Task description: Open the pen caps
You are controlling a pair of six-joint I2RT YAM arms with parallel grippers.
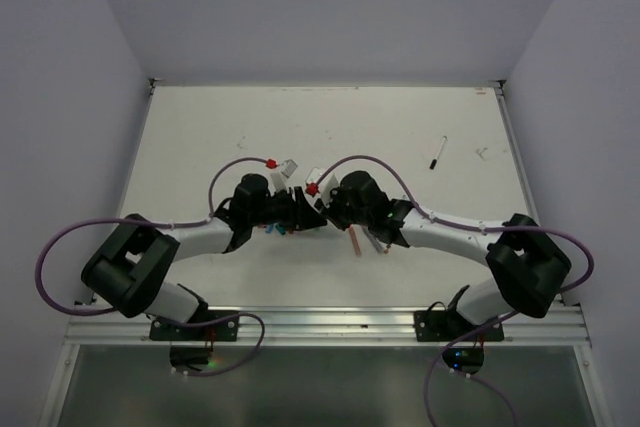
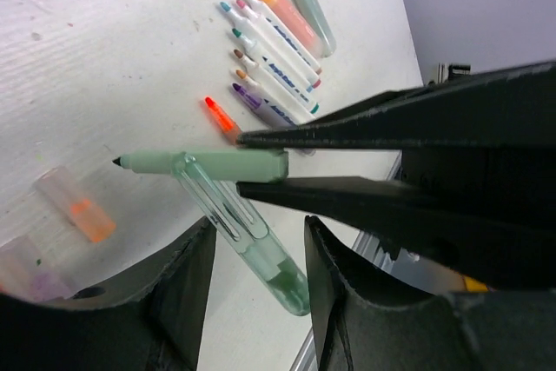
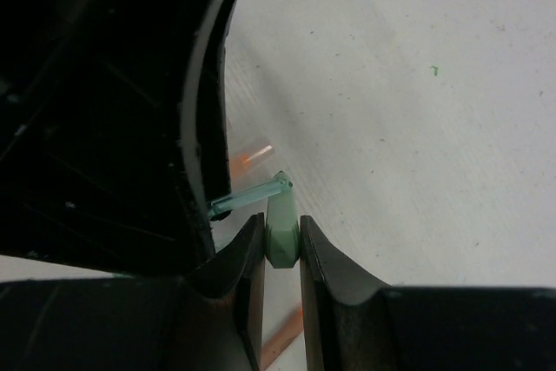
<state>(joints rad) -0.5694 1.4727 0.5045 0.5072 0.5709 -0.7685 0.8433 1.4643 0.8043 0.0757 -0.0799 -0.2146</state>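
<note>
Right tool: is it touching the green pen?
Touching. Right wrist view: the right tool is clamped on the green pen, both fingers against it, no gap.

Right tool (image 3: 281, 225) closed on a pale green pen (image 3: 282, 245), seen end-on, one finger on each side. From the pen's top a translucent green pen cap (image 3: 248, 197) (only a thin strip shows) runs left into a blurred black body (image 3: 104, 110). Above-left of the pen, an orange blur (image 3: 252, 158) on the white tabletop (image 3: 417, 171).
</note>
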